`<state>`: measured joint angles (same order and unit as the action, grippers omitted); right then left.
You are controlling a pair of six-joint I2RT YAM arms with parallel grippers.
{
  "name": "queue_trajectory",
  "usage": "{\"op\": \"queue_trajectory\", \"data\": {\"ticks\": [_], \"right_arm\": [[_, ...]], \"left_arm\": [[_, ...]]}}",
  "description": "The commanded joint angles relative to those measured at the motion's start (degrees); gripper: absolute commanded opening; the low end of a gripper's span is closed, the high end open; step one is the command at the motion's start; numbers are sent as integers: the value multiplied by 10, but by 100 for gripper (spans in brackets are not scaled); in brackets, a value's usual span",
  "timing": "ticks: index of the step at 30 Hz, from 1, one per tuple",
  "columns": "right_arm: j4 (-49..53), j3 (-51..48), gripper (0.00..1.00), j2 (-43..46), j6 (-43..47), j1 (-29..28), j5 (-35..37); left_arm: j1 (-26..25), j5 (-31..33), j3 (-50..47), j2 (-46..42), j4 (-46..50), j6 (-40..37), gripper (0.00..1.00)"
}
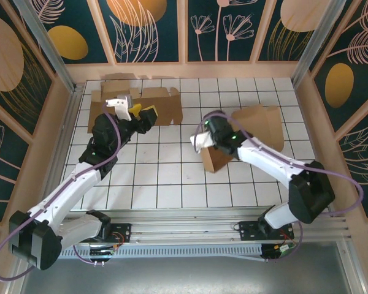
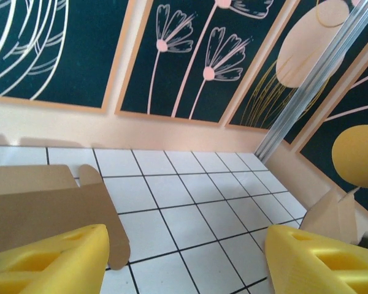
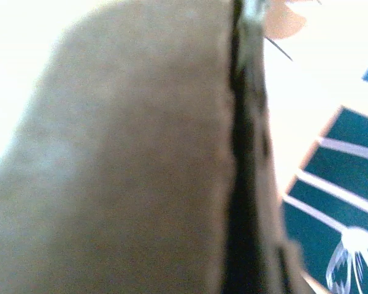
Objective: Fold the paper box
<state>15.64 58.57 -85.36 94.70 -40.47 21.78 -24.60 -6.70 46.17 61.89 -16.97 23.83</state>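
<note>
Left wrist view: two yellow fingers [image 2: 49, 260] sit nearest the lens, one at each lower corner, both cut off by the bottom edge. The left gripper [image 2: 187, 245] has its jaws wide apart, with bare table [image 2: 190, 196] between them and nothing held. The blank [image 2: 43, 205], a flat cardboard sheet, lies on the table at the left. Its near part is hidden behind the finger at the lower left, and contact with that finger cannot be determined. At the far right a corner of the box [image 2: 337, 214] rises behind the other finger, partly cut off.

Top view: the left gripper [image 1: 141, 112] is over the near edge of the blank [image 1: 162, 107], which lies flat at the back left of the table [image 1: 172, 184]. The wrist covers the blank's middle. The box [image 1: 257, 128], part-folded, is right of centre and well apart from the left gripper. The right gripper [image 1: 207, 146] is at the box's left side. Its fingertips are hidden by its own body and a flap.

Right wrist view: blurred brown cardboard of the box [image 3: 110, 171] lies close against the lens, with a dark edge running top to bottom. The fingers cannot be made out. The right jaws are closed, pinching a wall of the box.
</note>
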Motion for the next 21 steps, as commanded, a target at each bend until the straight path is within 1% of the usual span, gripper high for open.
{"op": "queue_trajectory", "data": {"ticks": [1,2,3,4,6,9,11,12,13,14,15,16,17,18,19,20,21], "right_arm": [[-28,-33,17,-42,64,-33,27],[-36,-34,27,-52,56,-42,31],[-45,-35,33,-58,51,-47,35],[-48,-34,37,-61,45,-52,39],[-43,-32,41,-56,36,-61,36],[-15,-23,44,-41,7,-70,38],[2,-18,46,-30,-36,-77,50],[7,-12,47,-26,-78,-81,60],[13,-1,48,-22,-137,-87,70],[25,18,48,-19,-222,-91,77],[58,53,50,-18,-344,-94,77],[105,93,56,-18,-492,-89,74],[144,127,62,-16,-632,-75,70],[193,155,68,-10,-799,-48,55],[239,165,69,0,-937,-6,6],[263,156,69,15,-1026,36,-55],[265,121,69,41,-1103,83,-136]], "left_arm": [[-1,11,-12,-21,-38,-20,68],[-1,10,-16,-22,-38,-19,68],[-1,10,-20,-23,-38,-17,68],[-1,9,-23,-25,-36,-16,68],[-1,9,-27,-26,-35,-11,68],[-1,8,-31,-25,-33,-3,68],[-1,-5,-32,-23,-37,-1,68],[-1,-16,-32,-22,-38,0,68],[-1,-34,-32,-21,-38,-2,68],[-1,-57,-31,-19,-38,-6,68],[-1,-86,-30,-16,-37,-9,68],[-1,-113,-28,-10,-32,-6,68],[-2,-135,-25,-3,-24,-3,68],[-2,-158,-23,7,-17,6,67],[-4,-173,-22,19,-13,20,66],[-6,-181,-20,32,-10,33,65],[-9,-186,-17,47,-5,48,64]]}}
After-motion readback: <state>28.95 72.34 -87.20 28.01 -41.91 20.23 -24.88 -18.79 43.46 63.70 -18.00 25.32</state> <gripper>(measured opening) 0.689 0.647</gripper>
